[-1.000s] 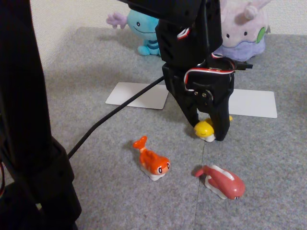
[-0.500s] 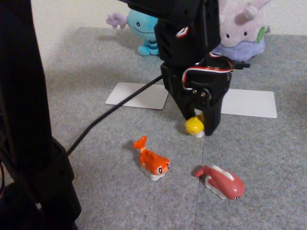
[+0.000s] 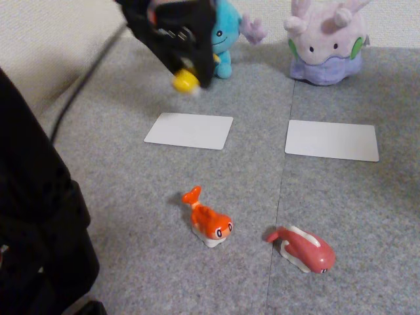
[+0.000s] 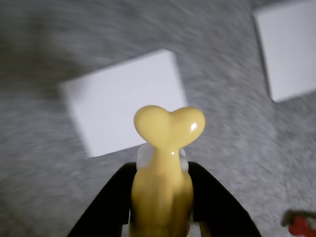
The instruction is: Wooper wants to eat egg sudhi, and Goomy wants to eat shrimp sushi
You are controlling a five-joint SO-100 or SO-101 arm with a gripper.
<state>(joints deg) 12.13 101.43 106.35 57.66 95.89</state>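
Our gripper [image 3: 187,77] pinching the yellow egg sushi [image 4: 165,163], raised above the grey mat, in front of our blue Wooper [image 3: 226,33], over the left white card [image 4: 126,101].

In the fixed view we find our claw [image 3: 187,75] raised just left of centre, gripping the egg sudhi [image 3: 186,81] clear of the worktop [image 3: 131,216]. Wooper [image 3: 226,36] sits just behind it, Goomy [image 3: 326,42] well to its right. One card [image 3: 189,130] lies just before it, another [image 3: 332,140] right of that. Farther forward lie the shrimp sushi [image 3: 209,222] and a third toy [image 3: 303,248].
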